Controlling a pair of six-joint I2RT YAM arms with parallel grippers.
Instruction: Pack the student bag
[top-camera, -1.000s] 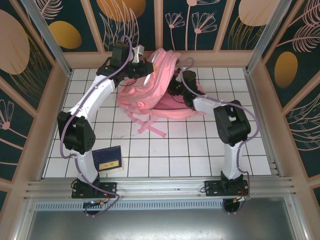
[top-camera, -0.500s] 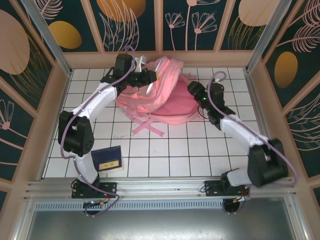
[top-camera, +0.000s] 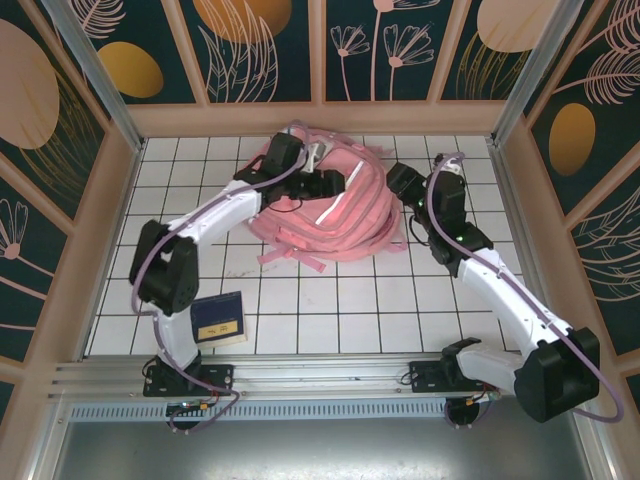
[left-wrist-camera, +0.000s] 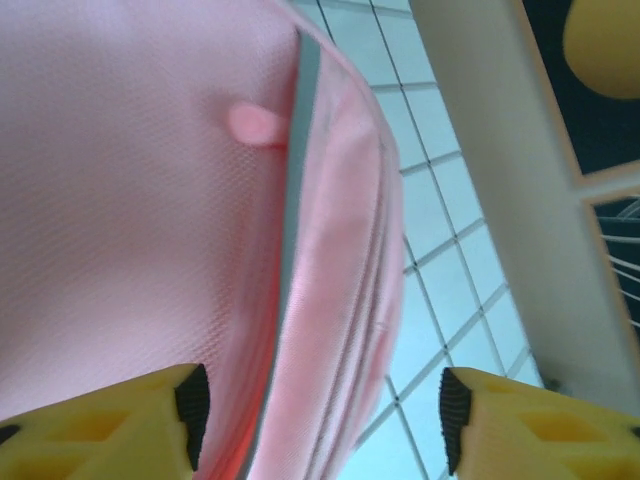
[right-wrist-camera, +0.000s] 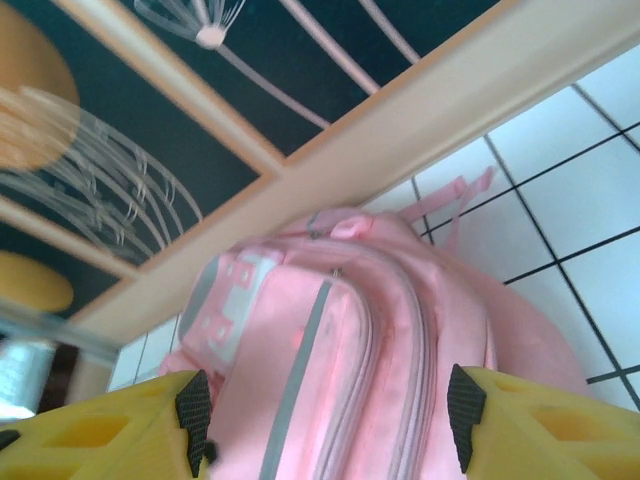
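The student bag (top-camera: 350, 225), a pink backpack, lies slumped on the white tiles at the back middle, a pale stripe (top-camera: 331, 212) across its top and its straps (top-camera: 298, 256) trailing forward. My left gripper (top-camera: 340, 183) hangs over the bag's upper left part. In the left wrist view it (left-wrist-camera: 320, 410) is open, and pink fabric (left-wrist-camera: 150, 200) with a grey stripe (left-wrist-camera: 300, 150) runs below the gap without touching either pad. My right gripper (top-camera: 397, 188) sits at the bag's right edge. It (right-wrist-camera: 325, 415) is open and faces the bag's top (right-wrist-camera: 340, 340) and white patches (right-wrist-camera: 225, 300).
A dark blue book (top-camera: 217, 318) lies on the tiles at the front left, beside the left arm's base. The wooden back wall (top-camera: 320, 118) runs just behind the bag. Bare tiles (top-camera: 360, 300) stretch in front of the bag.
My left gripper opened and let go of the bag, which dropped from a raised, bunched pose to lying flat. Both arms shifted right, the right one swinging out and reaching in from the bag's right.
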